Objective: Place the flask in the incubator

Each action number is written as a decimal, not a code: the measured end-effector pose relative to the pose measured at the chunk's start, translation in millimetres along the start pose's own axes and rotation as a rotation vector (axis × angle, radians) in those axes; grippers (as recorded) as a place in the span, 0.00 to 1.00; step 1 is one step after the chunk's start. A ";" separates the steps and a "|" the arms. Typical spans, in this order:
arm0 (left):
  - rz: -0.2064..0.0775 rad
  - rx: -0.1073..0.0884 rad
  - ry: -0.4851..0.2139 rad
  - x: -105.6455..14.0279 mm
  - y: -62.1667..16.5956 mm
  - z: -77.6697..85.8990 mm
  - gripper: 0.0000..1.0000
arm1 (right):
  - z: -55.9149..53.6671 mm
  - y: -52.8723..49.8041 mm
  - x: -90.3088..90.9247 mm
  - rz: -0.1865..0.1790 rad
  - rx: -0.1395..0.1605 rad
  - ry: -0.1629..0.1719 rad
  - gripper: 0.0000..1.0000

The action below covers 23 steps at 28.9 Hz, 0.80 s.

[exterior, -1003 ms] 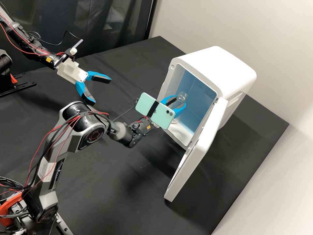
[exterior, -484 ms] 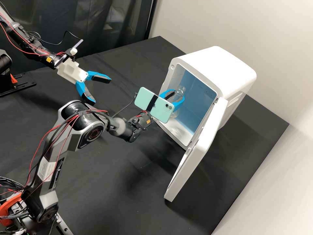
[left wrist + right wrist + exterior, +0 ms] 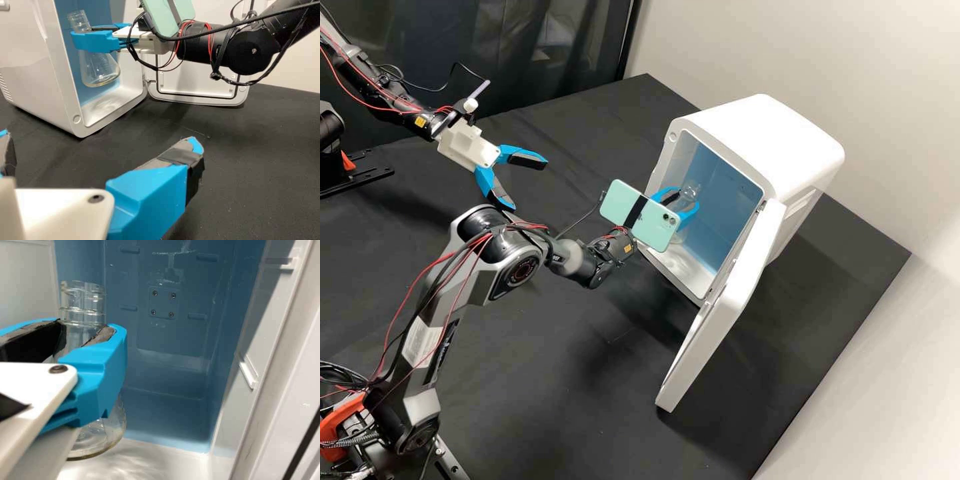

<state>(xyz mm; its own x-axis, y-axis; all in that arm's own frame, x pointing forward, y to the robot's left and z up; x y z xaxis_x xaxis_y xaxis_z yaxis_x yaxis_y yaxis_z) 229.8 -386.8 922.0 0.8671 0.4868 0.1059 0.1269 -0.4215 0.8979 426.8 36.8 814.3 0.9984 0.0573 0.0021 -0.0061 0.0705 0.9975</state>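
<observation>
Flask (image 3: 100, 70) looks thin glass — light, slick, fragile — so my right jaws clench its neck; left jaws released.

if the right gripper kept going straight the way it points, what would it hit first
Probably the blue back wall of the incubator: the right gripper, shut on the flask, points into the open cavity and nothing else stands ahead of it.

White incubator (image 3: 780, 143) with pale blue interior; clear, colourless flask (image 3: 97, 67); left hand (image 3: 525, 181) and right hand (image 3: 679, 205) white with bright blue fingers (image 3: 523, 158); mint-green phone (image 3: 660, 227) banded by a black strap (image 3: 639, 212); dark grey arm (image 3: 427, 333) at lower left, trailing red wires (image 3: 192, 40); plain black surface (image 3: 587, 373).
</observation>
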 end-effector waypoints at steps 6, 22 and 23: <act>0.000 0.000 0.000 0.0 0.0 0.0 1.00 | 2.1 -1.9 6.2 -0.005 -0.010 -0.007 0.00; -0.003 0.000 0.001 0.3 -0.9 -0.2 1.00 | 12.4 2.9 24.7 0.010 0.013 -0.063 0.00; -0.003 0.000 0.001 0.3 -0.9 -0.2 1.00 | 14.0 2.3 25.1 0.009 0.013 -0.066 0.00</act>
<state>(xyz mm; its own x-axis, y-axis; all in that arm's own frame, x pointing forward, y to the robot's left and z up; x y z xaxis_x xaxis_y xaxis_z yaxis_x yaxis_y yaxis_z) 229.9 -386.1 921.4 0.8663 0.4888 0.1032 0.1298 -0.4197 0.8983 452.6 24.4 817.7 0.9998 -0.0083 0.0155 -0.0150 0.0575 0.9982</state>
